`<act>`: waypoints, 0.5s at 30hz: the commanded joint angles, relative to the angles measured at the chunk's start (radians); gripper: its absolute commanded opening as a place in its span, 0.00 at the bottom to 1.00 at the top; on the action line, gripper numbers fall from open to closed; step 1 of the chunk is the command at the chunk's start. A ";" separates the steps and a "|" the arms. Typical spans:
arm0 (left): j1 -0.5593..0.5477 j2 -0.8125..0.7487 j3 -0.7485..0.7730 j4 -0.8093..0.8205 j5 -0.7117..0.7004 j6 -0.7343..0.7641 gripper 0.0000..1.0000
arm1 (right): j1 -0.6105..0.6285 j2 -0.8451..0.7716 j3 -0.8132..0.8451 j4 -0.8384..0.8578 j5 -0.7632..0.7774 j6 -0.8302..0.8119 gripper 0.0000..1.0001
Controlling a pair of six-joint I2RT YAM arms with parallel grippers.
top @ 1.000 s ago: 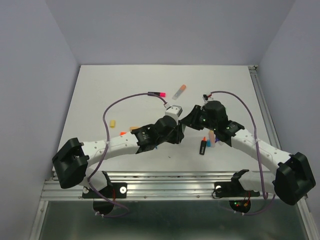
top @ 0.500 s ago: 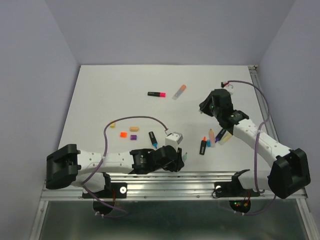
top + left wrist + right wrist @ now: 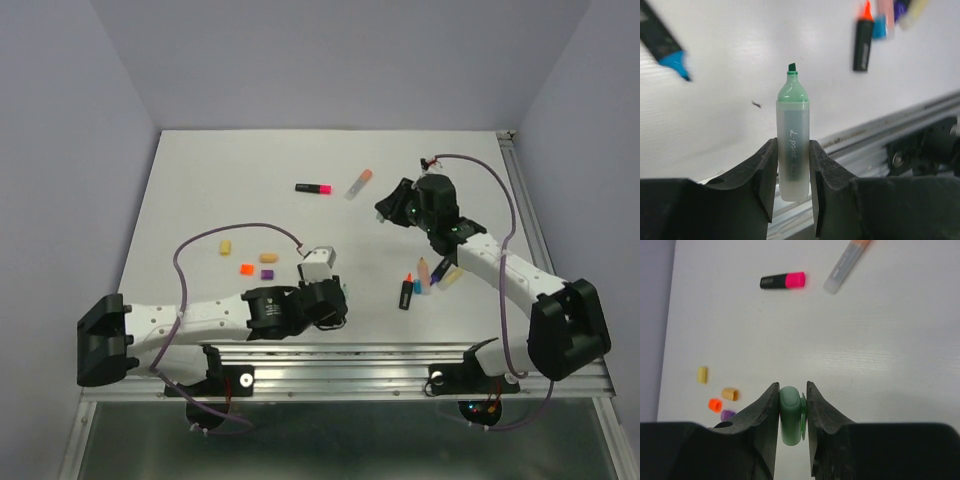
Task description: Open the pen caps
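Top and wrist views of the white worktop (image 3: 250, 170). The left fingers (image 3: 765, 170), low at the near edge of the worktop, are closed narrowly on the pale barrel of a green highlighter (image 3: 792, 130). It is held by its lower half, and its bare chisel tip points away from the wrist camera. The right fingers (image 3: 767, 410), raised over the worktop a little right of its middle, pinch the green cap (image 3: 789, 415), which is well apart from its pen.

Four loose caps lie together on the left side:
- a yellow cap (image 3: 226, 246)
- a peach cap (image 3: 269, 258)
- an orange cap (image 3: 247, 269)
- a purple cap (image 3: 267, 273)

Towards the back lie a black highlighter with a pink end (image 3: 314, 187) and, just beside it, a pale translucent pen with an orange end (image 3: 359, 183). A cluster of further pens (image 3: 425, 280) lies beside the right arm.
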 commanded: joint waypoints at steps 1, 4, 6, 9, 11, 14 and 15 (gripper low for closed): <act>0.133 -0.066 0.067 -0.283 -0.196 -0.180 0.00 | 0.114 0.098 -0.021 0.157 -0.068 0.034 0.01; 0.271 -0.098 0.064 -0.374 -0.211 -0.212 0.00 | 0.212 0.185 0.013 0.183 -0.050 0.071 0.01; 0.308 -0.138 0.053 -0.388 -0.231 -0.215 0.00 | 0.264 0.282 0.051 0.229 -0.054 0.085 0.01; 0.334 -0.202 0.040 -0.357 -0.238 -0.177 0.00 | 0.312 0.409 0.128 0.266 -0.057 0.119 0.01; 0.339 -0.237 0.030 -0.345 -0.230 -0.160 0.00 | 0.344 0.463 0.175 0.252 -0.033 0.120 0.01; 0.341 -0.267 0.020 -0.337 -0.224 -0.144 0.00 | 0.367 0.566 0.272 0.239 -0.022 0.123 0.05; 0.341 -0.271 0.017 -0.334 -0.222 -0.138 0.00 | 0.369 0.607 0.312 0.235 -0.022 0.122 0.06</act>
